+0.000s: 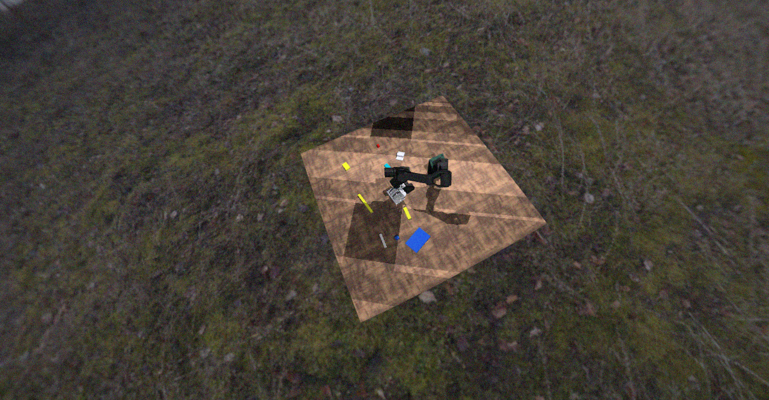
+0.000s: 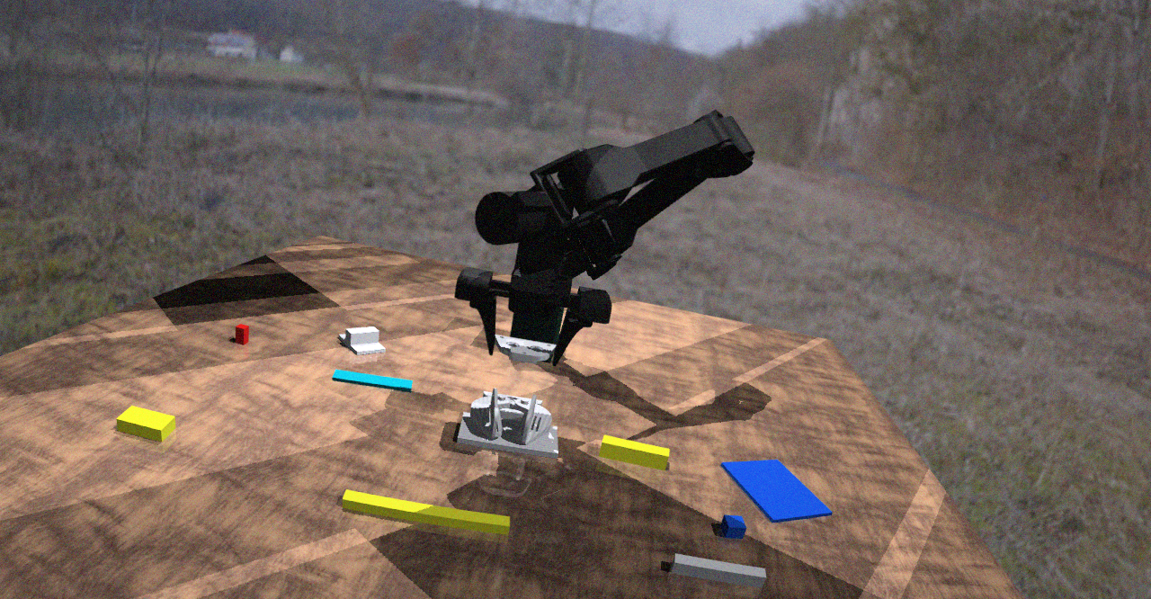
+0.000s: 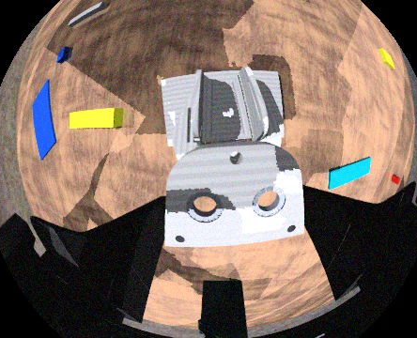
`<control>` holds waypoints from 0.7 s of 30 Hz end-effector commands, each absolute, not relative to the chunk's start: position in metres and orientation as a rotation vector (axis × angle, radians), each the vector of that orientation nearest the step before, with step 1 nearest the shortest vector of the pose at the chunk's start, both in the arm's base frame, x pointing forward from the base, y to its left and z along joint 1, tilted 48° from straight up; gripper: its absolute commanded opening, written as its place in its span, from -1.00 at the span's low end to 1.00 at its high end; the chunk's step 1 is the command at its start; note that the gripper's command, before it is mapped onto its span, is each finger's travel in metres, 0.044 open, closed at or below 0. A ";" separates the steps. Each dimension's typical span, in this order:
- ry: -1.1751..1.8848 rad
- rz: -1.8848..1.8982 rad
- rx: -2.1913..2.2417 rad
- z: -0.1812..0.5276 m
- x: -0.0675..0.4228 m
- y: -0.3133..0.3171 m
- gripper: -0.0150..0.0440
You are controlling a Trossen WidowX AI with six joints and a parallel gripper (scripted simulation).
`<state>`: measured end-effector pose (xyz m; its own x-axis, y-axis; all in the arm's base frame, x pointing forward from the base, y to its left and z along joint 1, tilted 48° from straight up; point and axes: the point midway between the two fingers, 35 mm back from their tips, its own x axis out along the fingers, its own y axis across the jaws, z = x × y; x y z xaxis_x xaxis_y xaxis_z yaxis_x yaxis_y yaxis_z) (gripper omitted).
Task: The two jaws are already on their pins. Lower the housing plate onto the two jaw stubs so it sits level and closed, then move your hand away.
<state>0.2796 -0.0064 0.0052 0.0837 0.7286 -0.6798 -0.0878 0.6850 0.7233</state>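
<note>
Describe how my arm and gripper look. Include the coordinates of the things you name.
The arm (image 1: 419, 176) (image 2: 652, 165) is matte black with blocky, angular links and a round, drum-like end. The gripper (image 1: 401, 190) (image 2: 522, 353) (image 3: 234, 198) is black too, with two tapering, pointed fingers. I make out no lettering.
</note>
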 end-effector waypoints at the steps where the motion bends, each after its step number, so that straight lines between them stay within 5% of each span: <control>1: 1.358 0.673 0.586 0.005 0.279 -0.006 0.70; 21: 1.356 0.678 0.579 0.001 0.266 -0.008 0.70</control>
<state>0.2702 -0.0089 0.0027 0.0871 0.7315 -0.6763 -0.0987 0.6818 0.7248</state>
